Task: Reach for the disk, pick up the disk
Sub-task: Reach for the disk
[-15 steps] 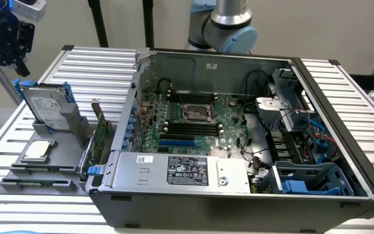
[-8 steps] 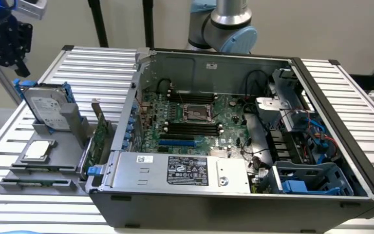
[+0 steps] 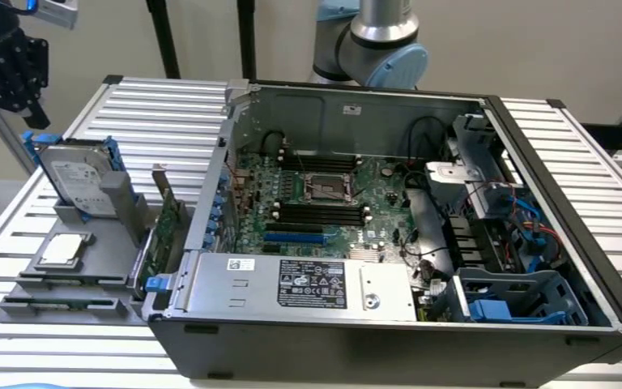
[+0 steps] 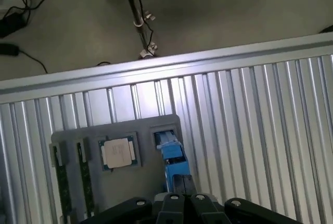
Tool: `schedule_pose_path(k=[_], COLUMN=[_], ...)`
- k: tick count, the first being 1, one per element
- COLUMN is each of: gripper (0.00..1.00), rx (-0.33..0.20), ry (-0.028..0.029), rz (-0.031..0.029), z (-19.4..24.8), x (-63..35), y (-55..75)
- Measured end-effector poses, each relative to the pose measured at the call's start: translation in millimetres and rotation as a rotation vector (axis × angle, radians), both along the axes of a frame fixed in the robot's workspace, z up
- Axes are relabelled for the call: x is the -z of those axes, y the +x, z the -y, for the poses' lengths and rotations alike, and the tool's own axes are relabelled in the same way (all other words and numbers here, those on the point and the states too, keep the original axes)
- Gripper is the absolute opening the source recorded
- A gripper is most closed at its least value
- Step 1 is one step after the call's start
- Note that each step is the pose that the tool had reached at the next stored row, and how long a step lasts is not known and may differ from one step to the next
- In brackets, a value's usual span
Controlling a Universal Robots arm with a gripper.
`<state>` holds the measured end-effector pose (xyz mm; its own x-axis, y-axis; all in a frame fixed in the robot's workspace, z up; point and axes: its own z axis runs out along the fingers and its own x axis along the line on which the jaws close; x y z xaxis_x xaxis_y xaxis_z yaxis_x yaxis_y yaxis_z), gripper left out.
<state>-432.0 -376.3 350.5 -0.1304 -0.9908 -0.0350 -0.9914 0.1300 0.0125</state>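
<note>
Grey stand (image 3: 74,271): on the ribbed metal table (image 3: 159,105), at the exterior view's left of the computer case (image 3: 398,344).
Stand contents: the disk (image 3: 78,180) upright in a slot; a processor chip (image 3: 62,250) flat in a recess beside it; two narrow circuit boards (image 3: 57,304) on edge.
Case contents: motherboard (image 3: 333,203); blue drive cage (image 3: 517,298) in the near corner at the exterior view's right.
Gripper (image 3: 19,81): high above the stand, clear of the disk; fingertips (image 4: 178,183) pressed together, nothing held.
Exterior view: disk's white label, open case.
Wrist view: disk edge-on, blue rail (image 4: 171,154) uppermost; floor cables (image 4: 21,0) past the table.
</note>
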Motion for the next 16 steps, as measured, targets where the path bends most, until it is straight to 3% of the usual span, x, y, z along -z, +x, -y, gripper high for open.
schedule_pose_path(k=[4, 9, 11, 13, 14, 16], gripper=[0.11, 0.12, 0.18, 0.30, 0.30, 0.42], rx=[-0.056, -0.059, -0.059, -0.059, -0.059, -0.059], ry=[0.0002, 0.0002, 0.0001, 0.0002, 0.0002, 0.0002], rz=[-0.0022, -0.0071, -0.0072, -0.0071, -0.0071, -0.0071], z=[-0.1, -0.1, -0.1, 0.0, -0.1, -0.1], x=[0.3, 0.2, 0.1, 0.5, 0.8, 2.4], y=[-0.1, 0.0, 0.5, 1.8, 2.8, 4.1])
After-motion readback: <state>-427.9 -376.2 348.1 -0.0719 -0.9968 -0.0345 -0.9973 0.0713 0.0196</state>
